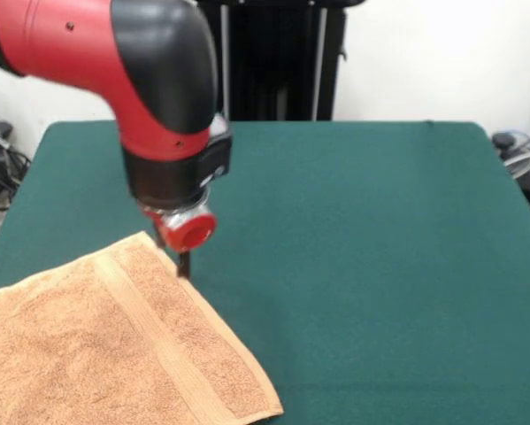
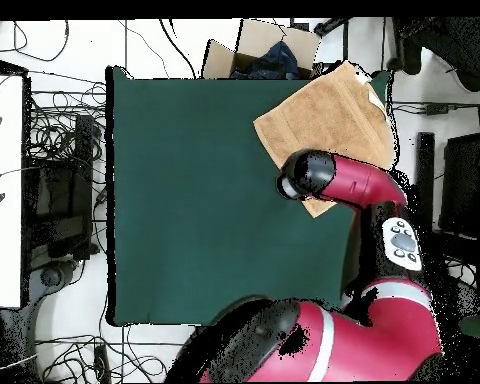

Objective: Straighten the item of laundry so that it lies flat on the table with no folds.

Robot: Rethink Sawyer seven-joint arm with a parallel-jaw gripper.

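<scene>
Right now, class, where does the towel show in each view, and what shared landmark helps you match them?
Front view: the towel lies at the lower left, running off the picture's left and bottom edges.
Overhead view: the towel lies at the table's upper right corner, partly under the arm.
Shared landmark: the red arm ends at the towel's corner in both.

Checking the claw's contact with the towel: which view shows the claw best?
Front view. The claw shows below the red wrist, tips down at the towel's far corner edge on the table; whether it is open or shut cannot be told. In the overhead view the arm's wrist covers the claw completely, over the towel's edge.
</scene>
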